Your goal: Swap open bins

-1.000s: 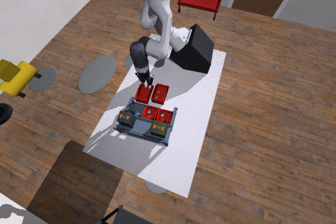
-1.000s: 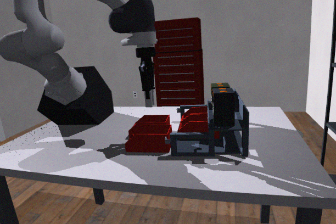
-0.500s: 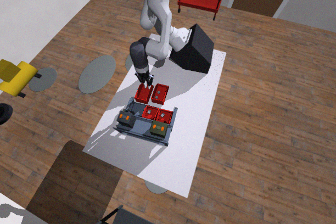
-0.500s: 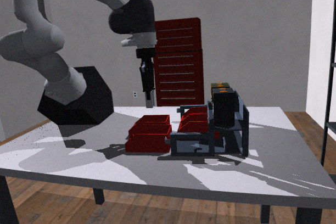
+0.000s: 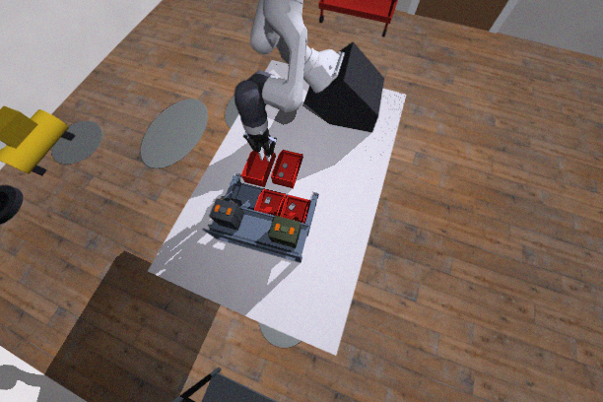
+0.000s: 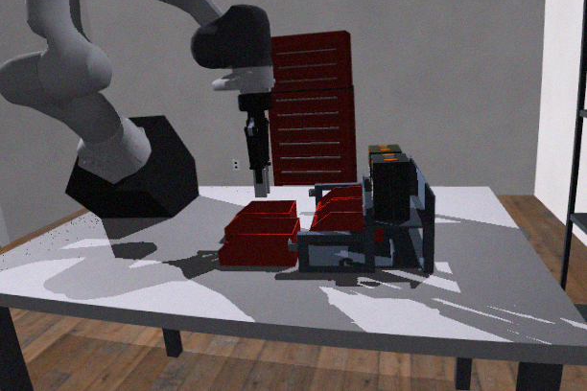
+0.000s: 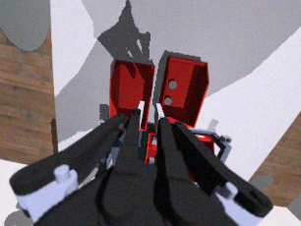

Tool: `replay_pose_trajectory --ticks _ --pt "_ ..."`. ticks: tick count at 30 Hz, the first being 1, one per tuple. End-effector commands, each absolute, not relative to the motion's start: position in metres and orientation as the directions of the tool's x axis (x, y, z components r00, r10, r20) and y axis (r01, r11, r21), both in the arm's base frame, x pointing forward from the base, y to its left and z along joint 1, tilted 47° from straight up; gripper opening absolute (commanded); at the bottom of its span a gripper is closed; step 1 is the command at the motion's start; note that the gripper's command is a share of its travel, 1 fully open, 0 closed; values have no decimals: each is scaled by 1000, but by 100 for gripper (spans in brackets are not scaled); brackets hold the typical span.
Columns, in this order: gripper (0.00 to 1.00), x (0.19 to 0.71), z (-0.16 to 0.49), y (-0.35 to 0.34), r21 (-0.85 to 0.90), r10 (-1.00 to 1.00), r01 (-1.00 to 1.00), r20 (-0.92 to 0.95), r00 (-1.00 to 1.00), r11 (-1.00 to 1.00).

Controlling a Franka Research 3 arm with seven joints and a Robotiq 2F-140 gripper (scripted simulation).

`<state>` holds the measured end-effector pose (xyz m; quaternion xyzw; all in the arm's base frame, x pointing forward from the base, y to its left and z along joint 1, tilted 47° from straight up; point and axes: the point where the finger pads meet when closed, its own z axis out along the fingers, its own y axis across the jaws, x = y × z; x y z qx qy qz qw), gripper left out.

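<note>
The empty open red bin (image 5: 256, 170) (image 6: 259, 251) (image 7: 129, 88) stands on the table, close in front of the shelf (image 5: 253, 226) (image 6: 368, 249). The red bin with grey round parts (image 5: 288, 168) (image 6: 275, 208) (image 7: 186, 88) stands beside it on the table. The shelf's left place (image 5: 247, 193) in the top view holds no bin. Two other red bins (image 5: 270, 201) (image 5: 297, 209) with parts sit on the shelf, open fronts out. My gripper (image 5: 266, 156) (image 6: 261, 192) (image 7: 149, 108) is above the empty bin, pointing down, its fingertips slightly apart with nothing between them.
A dark case (image 5: 226, 213) (image 6: 390, 190) and a green case (image 5: 285, 232) with orange latches stand on the shelf's upper board behind the bins. Side rails and posts frame the shelf. The black robot base block (image 5: 352, 92) (image 6: 158, 166) is at the table's other end.
</note>
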<state>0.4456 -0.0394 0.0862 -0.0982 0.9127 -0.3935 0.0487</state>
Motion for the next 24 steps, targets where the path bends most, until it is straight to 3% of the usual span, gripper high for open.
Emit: replay_pose_trajectory --ticks 1,24 --pt "15 449 82 -43 -727 -228 -147 -14 -974 671" --pt "15 455 58 -68 -727 -228 -147 -14 -974 671"
